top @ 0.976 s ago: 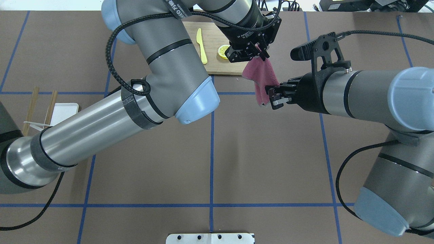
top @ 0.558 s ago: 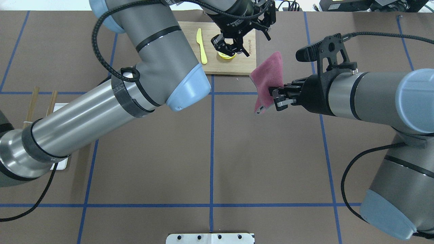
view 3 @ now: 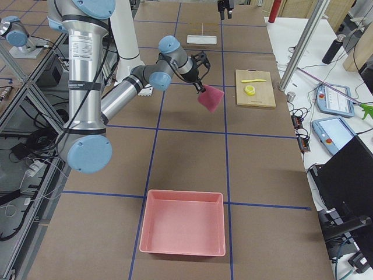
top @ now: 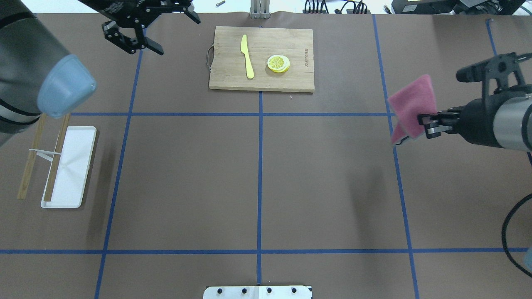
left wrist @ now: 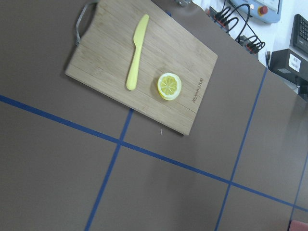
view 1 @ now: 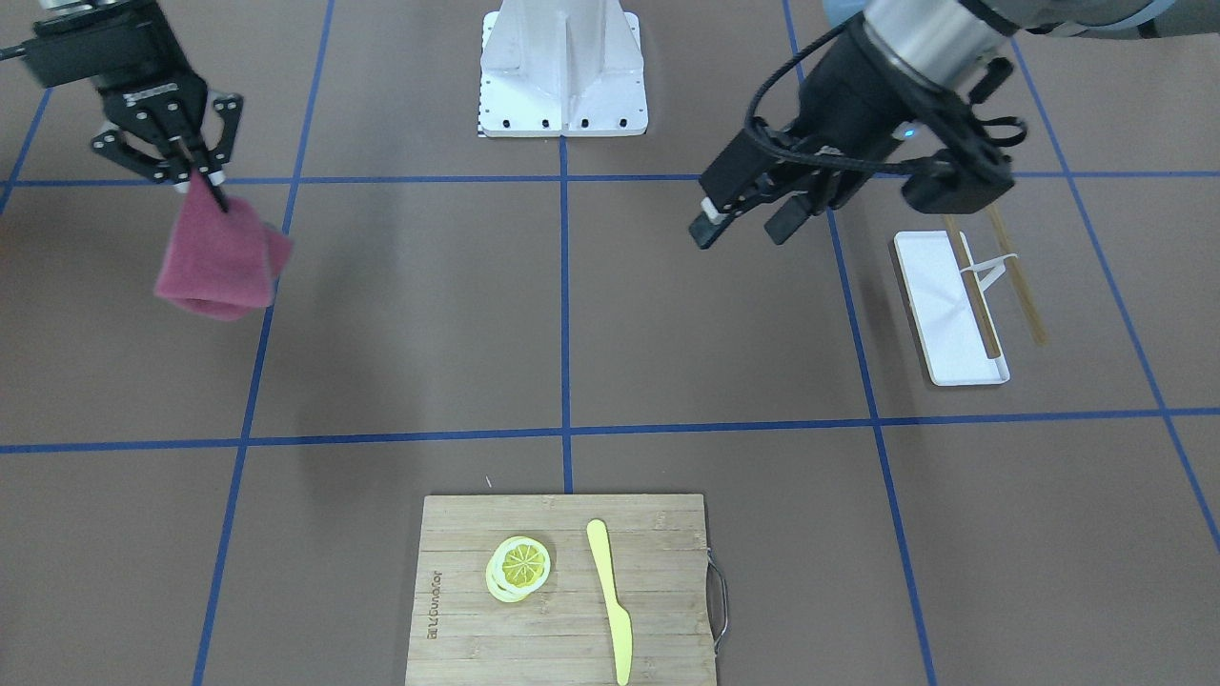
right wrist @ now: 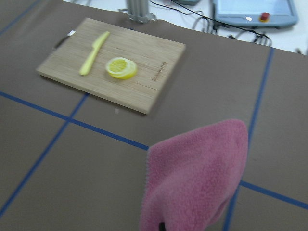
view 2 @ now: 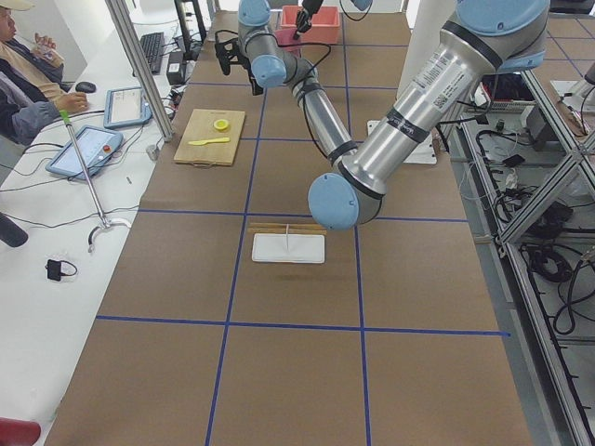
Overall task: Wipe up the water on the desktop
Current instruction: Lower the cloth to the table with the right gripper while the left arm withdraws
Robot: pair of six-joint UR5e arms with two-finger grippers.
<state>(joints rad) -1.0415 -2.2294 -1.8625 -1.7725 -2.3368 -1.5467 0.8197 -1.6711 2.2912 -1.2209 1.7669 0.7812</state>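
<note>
The desktop (top: 324,174) is a matte brown surface crossed by blue tape lines; I see no water on it. My right gripper (top: 428,124) is shut on a pink fleece cloth (top: 411,106) and holds it hanging above the desktop at the right side. The gripper (view 1: 195,181) and cloth (view 1: 221,262) also show in the front-facing view. The cloth fills the lower part of the right wrist view (right wrist: 197,178). My left gripper (top: 147,53) is open and empty above the far left of the desktop, and also shows in the front-facing view (view 1: 739,235).
A bamboo cutting board (top: 299,79) at the far middle holds a lemon slice (top: 278,63) and a yellow knife (top: 247,56). A white tray (top: 75,141) with a rack of two wooden bars lies at the left. A pink bin (view 3: 182,230) sits at the right end.
My left gripper has let go of the cloth and swung away to the far left. My right gripper has carried the cloth to the right.
</note>
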